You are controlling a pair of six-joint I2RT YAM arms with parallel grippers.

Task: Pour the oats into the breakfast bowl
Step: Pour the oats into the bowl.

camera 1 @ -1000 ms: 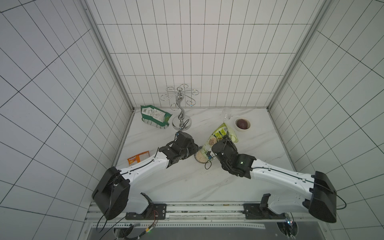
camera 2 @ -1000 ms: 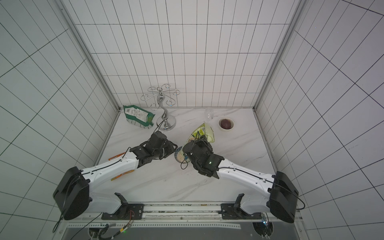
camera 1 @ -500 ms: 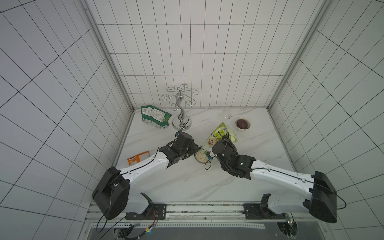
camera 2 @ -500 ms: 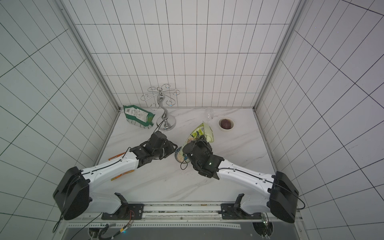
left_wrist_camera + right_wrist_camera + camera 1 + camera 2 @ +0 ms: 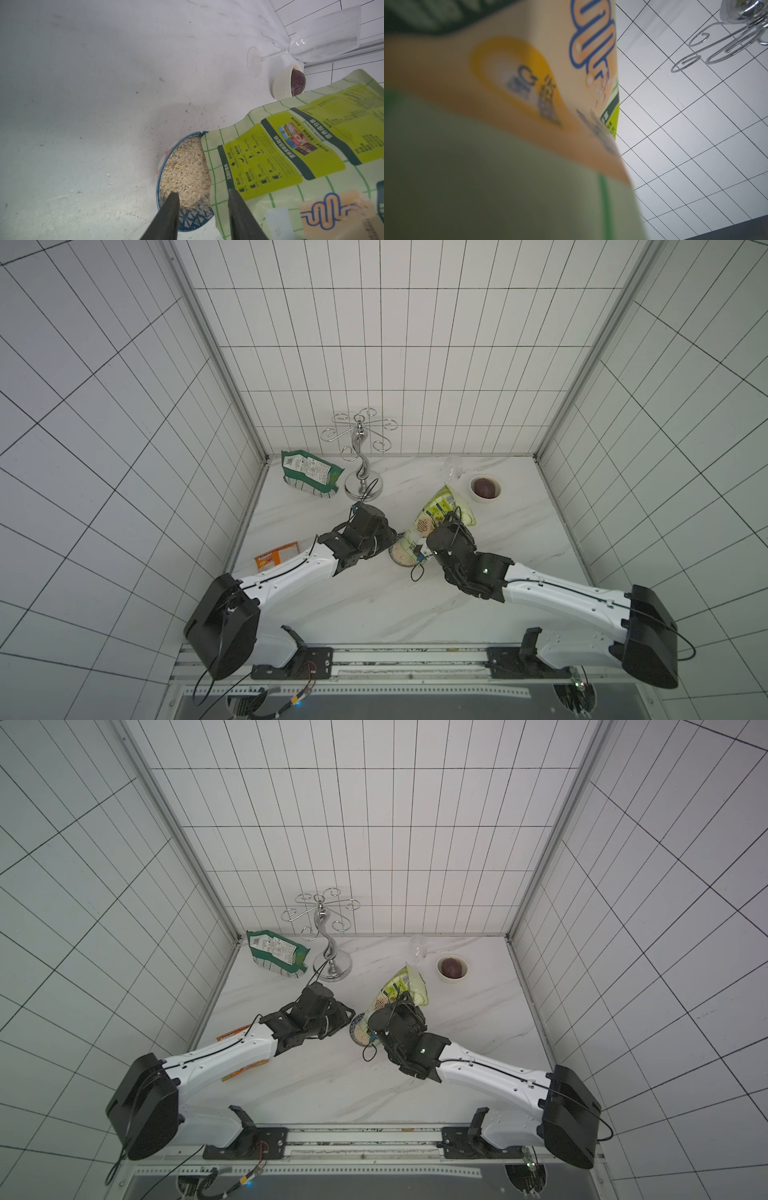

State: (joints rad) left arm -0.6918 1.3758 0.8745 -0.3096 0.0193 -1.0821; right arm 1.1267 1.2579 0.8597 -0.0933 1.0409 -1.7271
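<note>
The light-green checkered pouch of oats hangs tilted over the middle of the table, its mouth down in the breakfast bowl. My right gripper is shut on the pouch's lower half. The pouch fills most of the right wrist view and hides the fingers there. In the left wrist view pale oats fill the blue-and-white bowl, heaped against the pouch's mouth. My left gripper stands open at the bowl's left side, holding nothing.
A darker green bag lies at the back left beside a chrome stand. A wine glass and a small white bowl with a dark fruit stand at the back right. An orange packet lies at the left edge.
</note>
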